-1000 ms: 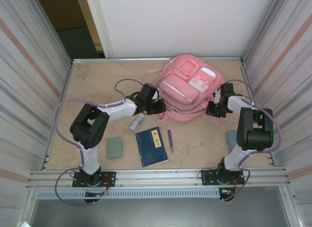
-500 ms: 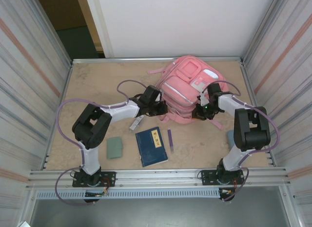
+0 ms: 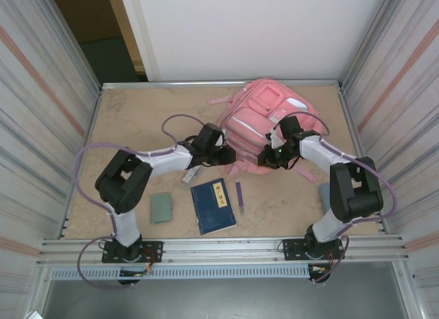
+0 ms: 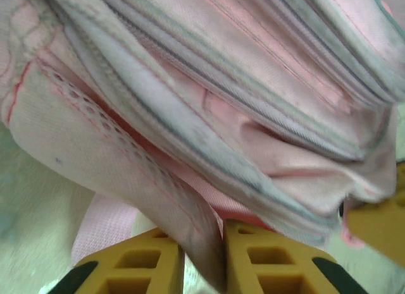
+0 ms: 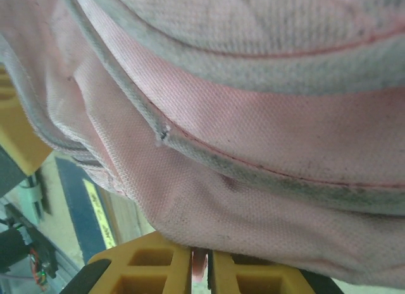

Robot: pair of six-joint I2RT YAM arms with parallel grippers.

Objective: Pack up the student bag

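Note:
The student bag [image 3: 264, 116], a large pink backpack, lies at the back centre of the table with its pockets facing up. My left gripper [image 3: 228, 156] is at the bag's near left edge. In the left wrist view a fold of the pink bag fabric [image 4: 209, 243] sits between the yellow fingers of the left gripper [image 4: 202, 234]. My right gripper [image 3: 269, 158] is at the bag's near edge, close to the left one. In the right wrist view the right gripper [image 5: 201, 253] is nearly closed on a thin pink piece of the bag [image 5: 253, 117].
On the table in front of the bag lie a blue book [image 3: 212, 204], a purple pen [image 3: 240, 195], a green pad [image 3: 162, 206] and a small grey-white item [image 3: 192, 173]. A pale blue object [image 3: 325, 193] sits by the right arm. Striped curtains close both sides.
My right gripper has slid left along the bag's near edge, from its right side toward the middle. The bag has shifted and bunched slightly. The left gripper has stayed almost in place.

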